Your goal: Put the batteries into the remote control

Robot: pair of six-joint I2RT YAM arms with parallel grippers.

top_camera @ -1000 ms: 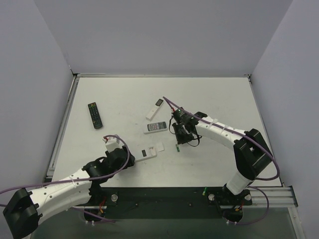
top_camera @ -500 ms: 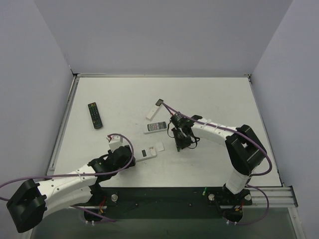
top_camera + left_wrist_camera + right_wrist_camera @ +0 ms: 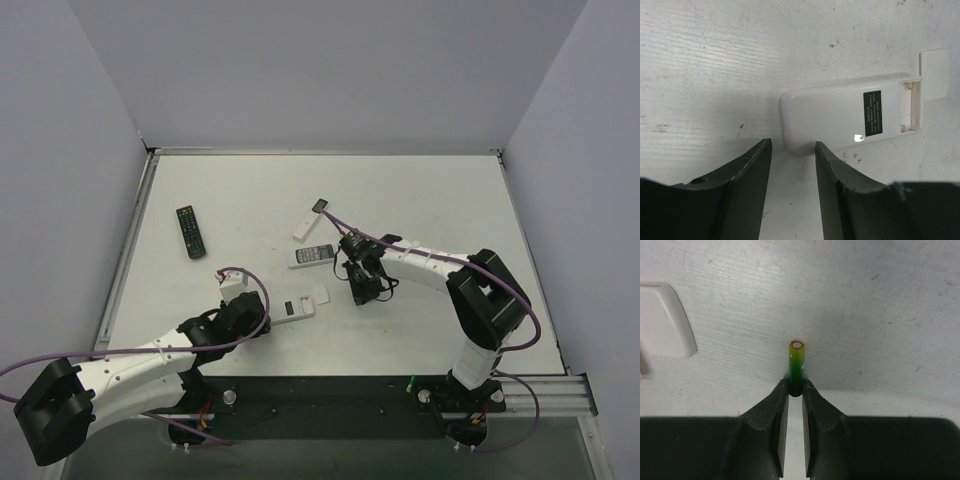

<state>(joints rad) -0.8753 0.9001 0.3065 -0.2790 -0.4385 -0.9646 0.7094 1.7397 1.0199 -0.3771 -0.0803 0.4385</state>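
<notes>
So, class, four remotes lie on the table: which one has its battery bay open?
The white remote lying back-up just ahead of the left pincer: its bay is uncovered, the lid loose beside it. The black, grey-screened and small buttoned remotes lie face-up.

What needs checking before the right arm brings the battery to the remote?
1. Grip: right gripper pinches battery at one end: ok.
2. Orientation: remote control lies back up: ok.
3. Access: battery bay uncovered, cover beside it: ok.
4. Bay contents: no cell visible inside: ok.
5. Bracing: left gripper jaws apart at the remote's end, not clamped: not ok.
6. Polarity of battery against bay: cannot tell.
</notes>
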